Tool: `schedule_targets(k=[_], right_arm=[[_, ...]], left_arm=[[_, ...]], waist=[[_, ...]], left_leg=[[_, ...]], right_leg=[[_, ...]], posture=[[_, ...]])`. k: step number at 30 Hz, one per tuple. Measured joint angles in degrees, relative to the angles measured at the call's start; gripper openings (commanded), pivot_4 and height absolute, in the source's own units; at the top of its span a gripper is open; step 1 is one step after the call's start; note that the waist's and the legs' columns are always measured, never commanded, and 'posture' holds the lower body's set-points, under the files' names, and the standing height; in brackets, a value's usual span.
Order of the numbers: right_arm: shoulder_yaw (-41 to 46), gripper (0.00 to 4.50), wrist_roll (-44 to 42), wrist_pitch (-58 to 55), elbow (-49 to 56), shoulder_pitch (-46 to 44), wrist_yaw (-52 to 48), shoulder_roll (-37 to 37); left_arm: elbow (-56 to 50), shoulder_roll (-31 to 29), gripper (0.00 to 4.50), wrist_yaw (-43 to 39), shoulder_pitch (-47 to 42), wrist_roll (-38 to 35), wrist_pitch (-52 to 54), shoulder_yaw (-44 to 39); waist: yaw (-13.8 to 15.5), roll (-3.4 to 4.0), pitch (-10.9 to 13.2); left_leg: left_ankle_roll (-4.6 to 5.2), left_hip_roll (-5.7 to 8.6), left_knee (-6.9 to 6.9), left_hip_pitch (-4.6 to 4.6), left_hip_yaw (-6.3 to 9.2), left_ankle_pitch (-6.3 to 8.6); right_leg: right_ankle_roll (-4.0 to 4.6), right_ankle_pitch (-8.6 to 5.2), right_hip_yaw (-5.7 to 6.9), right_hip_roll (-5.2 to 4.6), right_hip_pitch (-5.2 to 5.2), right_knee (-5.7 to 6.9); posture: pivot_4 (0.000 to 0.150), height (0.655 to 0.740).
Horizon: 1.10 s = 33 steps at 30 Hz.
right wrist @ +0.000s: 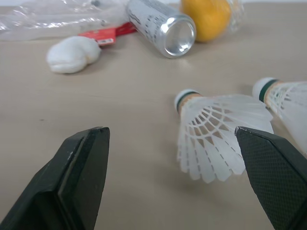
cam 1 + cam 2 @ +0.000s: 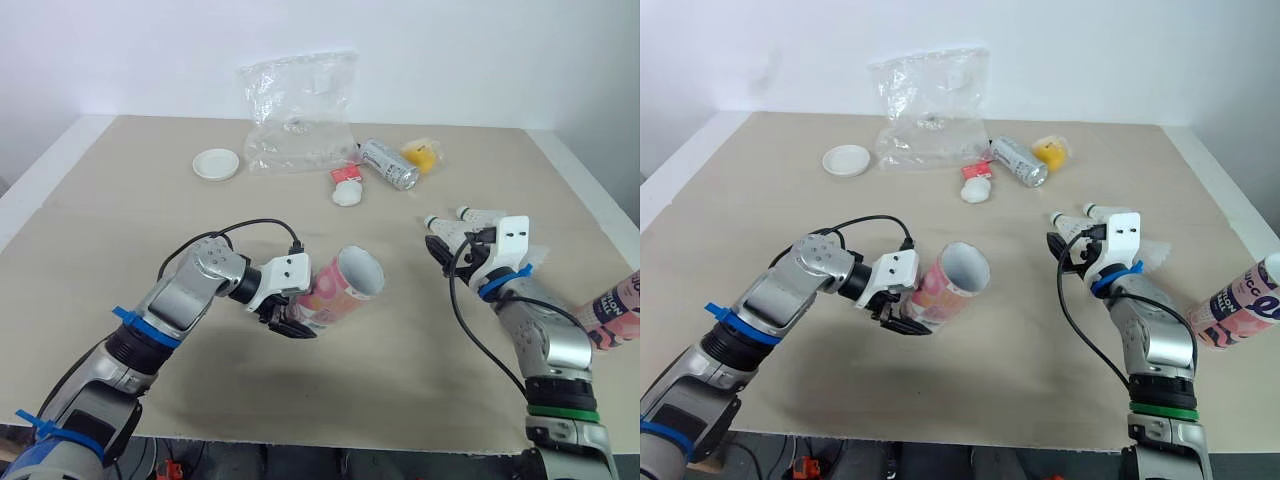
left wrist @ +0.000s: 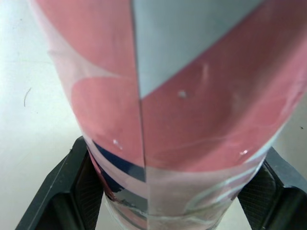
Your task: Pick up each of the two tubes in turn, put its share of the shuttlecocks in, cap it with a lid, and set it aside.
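My left gripper is shut on a pink tube, held tilted just above the table with its open mouth facing right and up. In the left wrist view the tube sits clamped between both fingers. Two white shuttlecocks lie on the table right in front of my right gripper, which is open. In the right wrist view the nearer shuttlecock lies between the spread fingers and a second shuttlecock is beside it. Another pink tube stands at the right table edge. A white lid rests at the back left.
At the back of the table are a crumpled clear plastic bag, a silver can on its side, a yellow object and a small white lump with a red label. The table edge runs close on the right.
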<state>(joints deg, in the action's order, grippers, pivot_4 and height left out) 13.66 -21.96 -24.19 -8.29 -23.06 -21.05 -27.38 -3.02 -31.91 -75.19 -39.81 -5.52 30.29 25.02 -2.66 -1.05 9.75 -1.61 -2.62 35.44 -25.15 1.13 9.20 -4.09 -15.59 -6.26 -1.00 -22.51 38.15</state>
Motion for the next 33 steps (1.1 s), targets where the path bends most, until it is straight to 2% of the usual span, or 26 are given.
schedule_targets(k=[20, 22, 25, 26, 27, 29, 31, 33], right_arm=[[-3.25, 4.50, 5.67, 4.71, -19.03, -12.79, -2.86, 1.88], [-3.64, 3.96, 6.38, 5.48, -20.41, -13.52, -2.97, 1.90], [-3.78, 2.87, 7.17, 7.14, -23.23, -14.21, -3.14, 1.89], [-3.78, 2.31, 7.62, 7.70, -24.35, -14.56, -3.32, 1.88], [-3.77, 2.12, 7.75, 8.04, -25.22, -14.95, -3.46, 1.86], [-3.77, 1.26, 7.88, 8.57, -26.09, -15.48, -3.63, 1.83], [-3.77, 0.21, 8.16, 9.11, -26.56, -15.77, -3.82, 1.76], [-3.77, 0.07, 8.26, 9.24, -26.66, -15.82, -3.95, 1.71]], left_arm=[[-0.48, 0.93, 3.43, 2.50, 0.19, -1.05, 1.01, 0.00], [-0.49, 0.95, 3.41, 2.61, 0.19, -1.15, 1.01, 0.00], [-0.49, 0.95, 3.41, 2.80, 0.19, -1.17, 1.03, 0.00], [-0.48, 0.95, 3.41, 2.87, 0.19, -1.18, 1.06, 0.00], [-0.48, 0.96, 3.41, 2.99, 0.19, -1.19, 1.07, 0.01], [-0.48, 0.96, 3.41, 3.17, 0.20, -1.20, 1.09, 0.01], [-0.48, 0.96, 3.41, 3.32, 0.21, -1.20, 1.10, 0.01], [-0.43, 0.97, 3.41, 3.36, 0.21, -1.20, 1.09, 0.01]], waist=[[-0.11, 0.10, 0.06], [-0.12, 0.11, 0.07], [-0.12, 0.11, 0.07], [-0.11, 0.13, 0.08], [-0.12, 0.15, 0.09], [-0.12, 0.16, 0.10], [-0.12, 0.16, 0.10], [-0.13, 0.17, 0.10]], left_leg=[[0.00, 0.00, 0.00, 0.01, -0.01, 0.00], [0.00, 0.00, 0.00, 0.01, -0.01, 0.00], [0.00, 0.01, 0.00, 0.01, -0.02, 0.00], [0.00, 0.01, 0.00, 0.00, -0.02, 0.00], [0.00, 0.01, 0.00, 0.01, -0.02, 0.00], [0.00, 0.00, 0.00, 0.01, -0.02, 0.00], [0.00, 0.00, 0.00, 0.01, -0.01, 0.00], [0.00, 0.00, 0.00, 0.01, -0.02, 0.00]], right_leg=[[0.00, 0.02, -0.02, 0.01, -0.01, 0.01], [0.00, 0.02, -0.02, 0.01, -0.01, 0.01], [0.01, 0.03, -0.02, 0.00, -0.01, 0.01], [0.02, 0.03, -0.03, 0.00, -0.01, 0.01], [0.03, 0.04, -0.03, 0.00, -0.01, 0.01], [0.14, 0.10, -0.03, 0.01, -0.02, 0.02], [0.24, 0.16, -0.03, 0.01, -0.02, 0.02], [0.24, 0.17, -0.03, 0.01, -0.01, 0.01]], posture=[[0.150, 0.7400], [0.150, 0.7400], [0.150, 0.7400], [0.150, 0.7400], [0.150, 0.7400], [0.150, 0.7400], [0.150, 0.7400], [0.150, 0.7400]])
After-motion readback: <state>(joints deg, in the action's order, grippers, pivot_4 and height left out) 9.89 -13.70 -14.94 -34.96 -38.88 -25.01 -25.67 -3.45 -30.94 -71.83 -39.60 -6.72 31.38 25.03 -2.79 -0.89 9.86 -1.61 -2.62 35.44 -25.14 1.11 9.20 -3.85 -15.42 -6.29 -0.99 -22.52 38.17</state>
